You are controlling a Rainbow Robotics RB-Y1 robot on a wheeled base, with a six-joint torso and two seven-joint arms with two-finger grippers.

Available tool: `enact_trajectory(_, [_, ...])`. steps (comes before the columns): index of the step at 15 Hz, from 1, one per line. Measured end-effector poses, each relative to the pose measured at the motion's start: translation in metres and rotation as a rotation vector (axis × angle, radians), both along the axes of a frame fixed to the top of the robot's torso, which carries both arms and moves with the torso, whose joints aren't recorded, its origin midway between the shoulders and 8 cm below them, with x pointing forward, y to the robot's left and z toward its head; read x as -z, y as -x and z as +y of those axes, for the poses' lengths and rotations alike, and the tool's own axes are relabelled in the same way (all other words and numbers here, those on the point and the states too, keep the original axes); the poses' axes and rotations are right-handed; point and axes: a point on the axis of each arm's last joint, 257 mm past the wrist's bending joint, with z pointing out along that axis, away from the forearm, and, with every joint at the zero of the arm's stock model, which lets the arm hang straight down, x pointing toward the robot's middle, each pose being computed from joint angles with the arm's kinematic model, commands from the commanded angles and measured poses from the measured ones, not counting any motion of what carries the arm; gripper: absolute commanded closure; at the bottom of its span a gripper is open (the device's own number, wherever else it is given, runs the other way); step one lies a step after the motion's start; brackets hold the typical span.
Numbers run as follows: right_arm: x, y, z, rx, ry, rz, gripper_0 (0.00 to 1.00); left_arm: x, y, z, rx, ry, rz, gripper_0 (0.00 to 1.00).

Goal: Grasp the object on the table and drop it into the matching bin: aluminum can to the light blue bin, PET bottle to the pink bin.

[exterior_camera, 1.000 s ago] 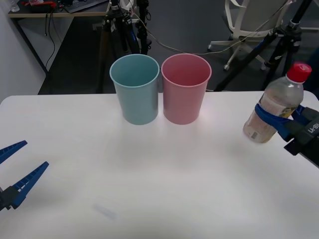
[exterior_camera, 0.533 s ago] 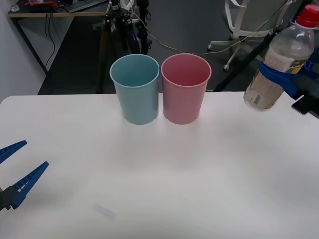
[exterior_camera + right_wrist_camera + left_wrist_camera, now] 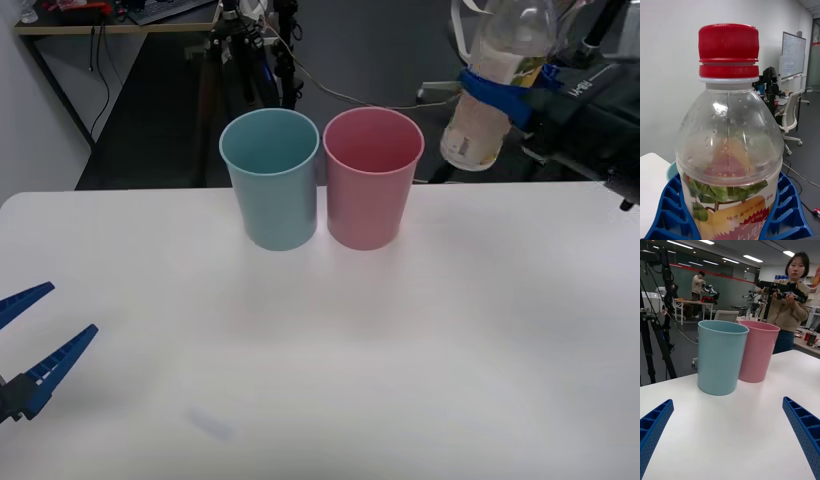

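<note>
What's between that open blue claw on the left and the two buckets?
Just bare white table, as the front view shows. The open left gripper waits near the table's left edge, with nothing before the light blue bin and pink bin.

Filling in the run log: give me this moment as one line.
right gripper: shut on PET bottle, raised right of pink bin | left gripper: open, idle over table | light blue bin: beside pink

Far ahead of your left gripper [image 3: 70, 310], beyond the tabletop, a black tripod [image 3: 235, 50] stands on the dark floor [image 3: 160, 120]. Also beyond the tabletop sits a wooden desk [image 3: 110, 25] with clutter on top. A thin cable [image 3: 350, 97] trails across the floor toward your right gripper [image 3: 493, 92]. Beyond the right gripper you have a white office chair [image 3: 790, 112] and a whiteboard [image 3: 793, 56].
</note>
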Motion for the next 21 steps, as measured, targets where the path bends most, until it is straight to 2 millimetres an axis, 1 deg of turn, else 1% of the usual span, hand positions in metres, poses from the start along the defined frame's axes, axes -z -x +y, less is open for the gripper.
enact_trajectory(3, [0.000, -0.037, 0.020, -0.008, 0.000, 0.007, 1.00, 0.000, 0.000, 0.000, 0.000, 0.000, 0.000, 0.00])
enact_trajectory(6, [-0.001, -0.068, 0.038, -0.007, 0.007, 0.010, 1.00, 0.000, 0.000, 0.000, 0.000, 0.000, 0.000, 0.00])
enact_trajectory(10, [0.006, -0.109, 0.056, 0.020, 0.019, 0.012, 1.00, 0.000, 0.000, 0.000, 0.000, 0.000, 0.000, 0.00])
enact_trajectory(11, [0.008, -0.117, 0.061, 0.024, 0.022, 0.013, 1.00, 0.000, 0.000, 0.000, 0.000, 0.000, 0.000, 0.00])
enact_trajectory(14, [0.011, -0.131, 0.079, 0.025, 0.030, 0.009, 1.00, 0.000, 0.000, 0.000, 0.000, 0.000, 0.000, 0.00])
enact_trajectory(21, [0.024, -0.137, 0.100, 0.018, 0.049, -0.004, 1.00, 0.000, 0.000, 0.000, 0.000, 0.000, 0.000, 0.00])
